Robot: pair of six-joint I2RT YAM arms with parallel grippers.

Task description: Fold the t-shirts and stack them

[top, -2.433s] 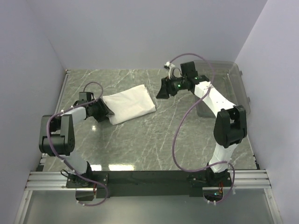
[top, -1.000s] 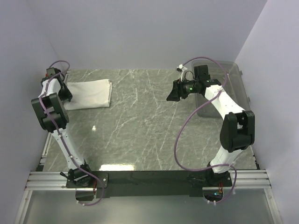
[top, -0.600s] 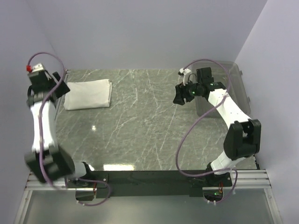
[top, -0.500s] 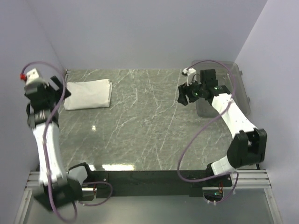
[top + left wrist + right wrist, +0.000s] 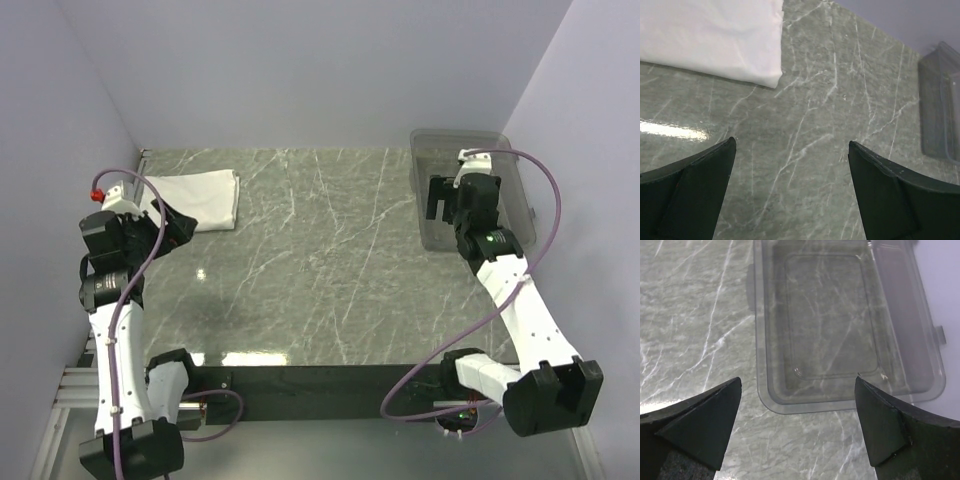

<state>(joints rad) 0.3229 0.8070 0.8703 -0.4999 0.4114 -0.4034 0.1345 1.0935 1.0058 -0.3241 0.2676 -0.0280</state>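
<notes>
The white t-shirt (image 5: 200, 197) lies folded flat at the table's far left corner; no red print shows. In the left wrist view it (image 5: 715, 37) fills the upper left. My left gripper (image 5: 172, 228) is raised above the table just near and left of the shirt, open and empty, also seen in its wrist view (image 5: 791, 187). My right gripper (image 5: 436, 197) hangs high at the left side of the clear bin, open and empty, also seen in its wrist view (image 5: 798, 425).
A clear grey plastic bin (image 5: 508, 170) sits at the far right; it shows empty in the right wrist view (image 5: 760, 365) and at the right edge of the left wrist view (image 5: 937, 110). The grey marble table (image 5: 320, 270) has purple walls on three sides.
The left gripper let go of the folded shirt at the far left corner and lifted back toward the near side. The right arm swung right and rose over the bin.
</notes>
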